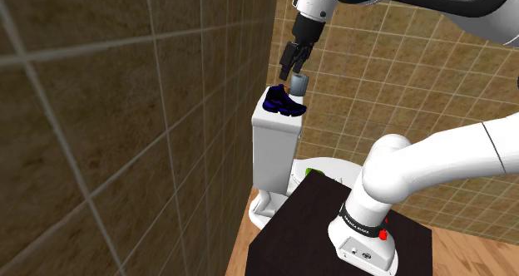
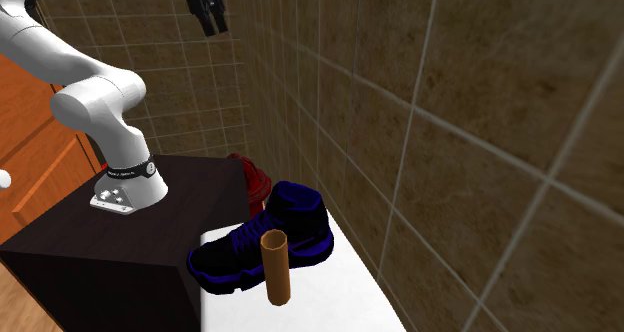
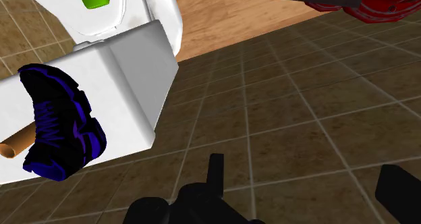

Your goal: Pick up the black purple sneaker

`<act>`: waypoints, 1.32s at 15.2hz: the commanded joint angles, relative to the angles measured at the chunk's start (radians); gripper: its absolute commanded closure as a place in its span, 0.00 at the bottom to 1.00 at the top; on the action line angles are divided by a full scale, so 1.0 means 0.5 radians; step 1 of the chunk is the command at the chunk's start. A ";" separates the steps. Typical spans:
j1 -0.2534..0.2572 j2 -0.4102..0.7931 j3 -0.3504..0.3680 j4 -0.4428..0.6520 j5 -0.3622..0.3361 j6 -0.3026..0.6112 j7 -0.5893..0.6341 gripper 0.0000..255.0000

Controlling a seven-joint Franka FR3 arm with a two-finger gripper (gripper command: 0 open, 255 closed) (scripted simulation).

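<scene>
tool [image 1: 289,71] wide open, holds nthg, clear of sneaker [image 1: 284,101].

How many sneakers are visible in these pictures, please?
1. The black and purple sneaker lies on the white tank lid, beside a brown tube. Another may be hidden elsewhere.

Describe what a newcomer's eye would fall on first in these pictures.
The black and purple sneaker catches the eye first. It lies on top of the white toilet tank, close to the brown tiled wall, with a brown tube beside it. Above them hangs the black gripper, open and holding nothing.
</scene>
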State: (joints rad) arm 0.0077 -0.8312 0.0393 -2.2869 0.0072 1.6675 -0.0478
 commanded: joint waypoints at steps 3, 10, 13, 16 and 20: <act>-0.014 -0.023 -0.086 -0.095 -0.043 0.111 -0.104 0.00; -0.064 0.010 -0.413 -0.330 -0.183 0.523 -0.470 0.00; -0.075 0.080 -0.565 -0.382 -0.227 0.708 -0.632 0.00; -0.071 0.184 -0.727 -0.402 -0.252 0.895 -0.801 0.00; -0.027 0.366 -0.959 -0.379 -0.242 1.136 -1.044 0.00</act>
State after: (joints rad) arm -0.0136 -0.6775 -0.4067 -2.4822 -0.1165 2.1999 -0.5338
